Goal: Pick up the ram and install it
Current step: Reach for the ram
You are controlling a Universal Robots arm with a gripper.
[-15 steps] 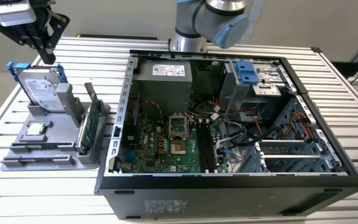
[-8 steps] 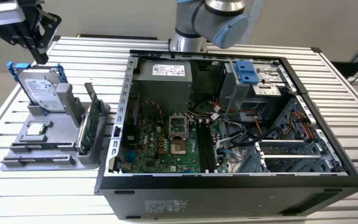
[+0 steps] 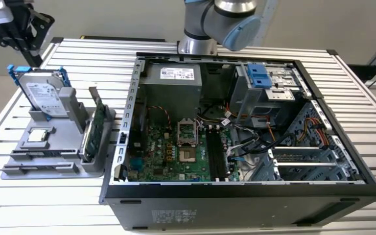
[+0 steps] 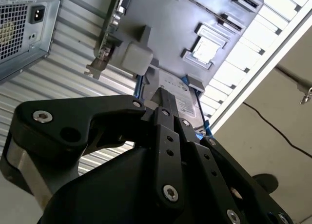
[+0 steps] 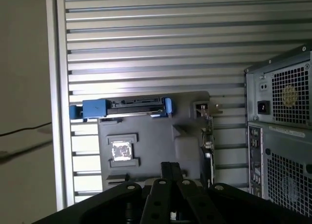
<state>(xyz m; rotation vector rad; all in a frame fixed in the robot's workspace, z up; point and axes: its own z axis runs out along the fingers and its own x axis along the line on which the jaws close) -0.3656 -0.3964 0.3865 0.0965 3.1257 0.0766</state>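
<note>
The ram (image 3: 87, 143), a slim dark stick, stands on edge in the grey holder tray (image 3: 44, 164) at the exterior view's left, next to the taller green card (image 3: 100, 115). My gripper (image 3: 28, 36) hangs high above the far end of that tray, well apart from the ram. In both wrist views its black fingers point down at the tray, drawn together with nothing between them (image 4: 161, 99) (image 5: 171, 169). The open computer case (image 3: 240, 196) lies in the middle, with long black memory slots (image 3: 217, 154) on its green motherboard.
A silver hard drive with blue rails (image 3: 43, 95) stands at the tray's far end, and a square chip (image 3: 37, 135) lies in a recess. The table is ribbed metal (image 3: 18, 205). The case's rear panel with fan grilles (image 5: 287, 151) rises beside the tray.
</note>
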